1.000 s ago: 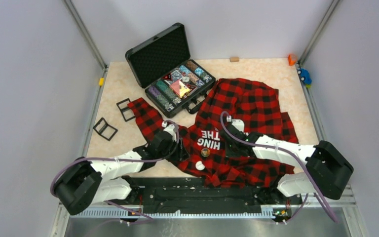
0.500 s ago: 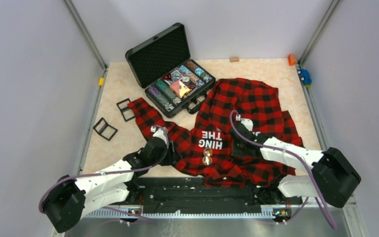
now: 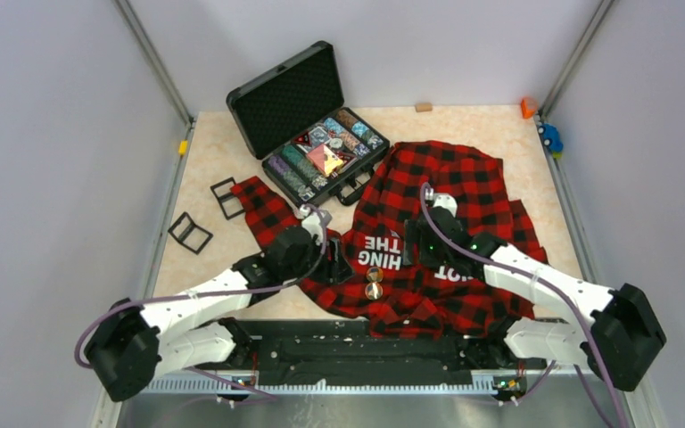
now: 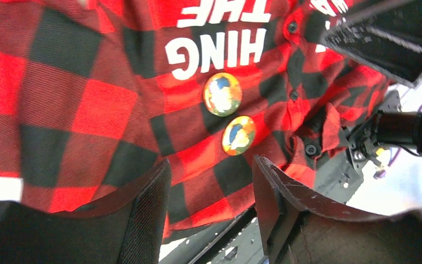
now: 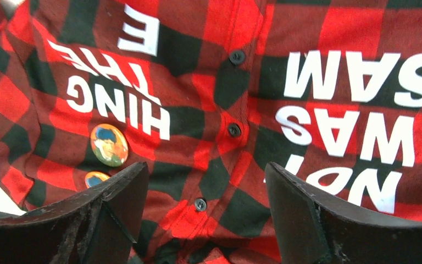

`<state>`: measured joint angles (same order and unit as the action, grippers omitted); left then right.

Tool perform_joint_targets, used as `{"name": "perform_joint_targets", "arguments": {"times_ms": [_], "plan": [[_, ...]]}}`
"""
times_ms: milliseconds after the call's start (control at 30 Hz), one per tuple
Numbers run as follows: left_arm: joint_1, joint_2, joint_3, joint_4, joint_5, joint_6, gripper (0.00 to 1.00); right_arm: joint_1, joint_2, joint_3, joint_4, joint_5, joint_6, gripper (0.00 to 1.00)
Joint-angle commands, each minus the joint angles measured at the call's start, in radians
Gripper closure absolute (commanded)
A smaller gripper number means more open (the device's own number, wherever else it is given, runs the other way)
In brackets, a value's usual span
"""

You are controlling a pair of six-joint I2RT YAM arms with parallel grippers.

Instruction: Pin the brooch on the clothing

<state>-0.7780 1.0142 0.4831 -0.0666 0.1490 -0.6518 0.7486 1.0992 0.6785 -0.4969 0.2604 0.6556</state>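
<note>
The clothing [image 3: 450, 192] is a red-and-black checked shirt with white lettering, spread on the table. Two round colourful brooches [image 3: 374, 274] [image 3: 374, 291] sit on it just below the word "HING". The left wrist view shows both brooches [image 4: 222, 94] [image 4: 238, 135] beyond my left gripper [image 4: 210, 165], which is open over the shirt's shoulder with nothing between its fingers. My left gripper [image 3: 328, 266] hovers over the shirt front, left of the brooches. My right gripper [image 3: 413, 248] [image 5: 206, 168] is open wide above the button placket, with the brooches [image 5: 109, 144] [image 5: 96, 179] to its left.
An open black case [image 3: 272, 102] full of trinkets stands behind the shirt. Two black frames [image 3: 189, 232] [image 3: 226, 198] lie at the left. A wooden block [image 3: 424, 107] and small toys [image 3: 550, 136] sit at the back right. A black rail [image 3: 357, 343] runs along the near edge.
My right gripper went from shut to wide open and drew back over the shirt front. The left gripper pulled away, then returned to the shirt front. A second brooch now shows below the first.
</note>
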Motion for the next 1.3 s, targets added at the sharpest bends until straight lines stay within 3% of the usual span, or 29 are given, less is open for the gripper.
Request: {"name": "perform_joint_targets", "arguments": {"times_ms": [0, 300, 733, 1033, 1267], "plan": [[-0.053, 0.107, 0.023, 0.145, 0.096, 0.010, 0.40, -0.029, 0.105, 0.101, 0.120, 0.047, -0.089, 0.19], [-0.180, 0.154, -0.073, 0.285, 0.059, -0.049, 0.41, -0.123, 0.467, 0.274, 0.385, 0.008, -0.188, 0.19], [-0.216, 0.271, -0.116, 0.285, 0.050, -0.006, 0.41, -0.260, 0.832, 0.456, 0.365, -0.109, -0.116, 0.26], [-0.221, 0.320, -0.056, 0.200, -0.028, -0.005, 0.41, -0.305, 0.949, 0.608, 0.316, -0.132, -0.137, 0.26], [-0.221, 0.256, -0.007, 0.099, -0.137, -0.030, 0.39, -0.305, 0.871, 0.616, 0.292, -0.201, -0.197, 0.23]]}}
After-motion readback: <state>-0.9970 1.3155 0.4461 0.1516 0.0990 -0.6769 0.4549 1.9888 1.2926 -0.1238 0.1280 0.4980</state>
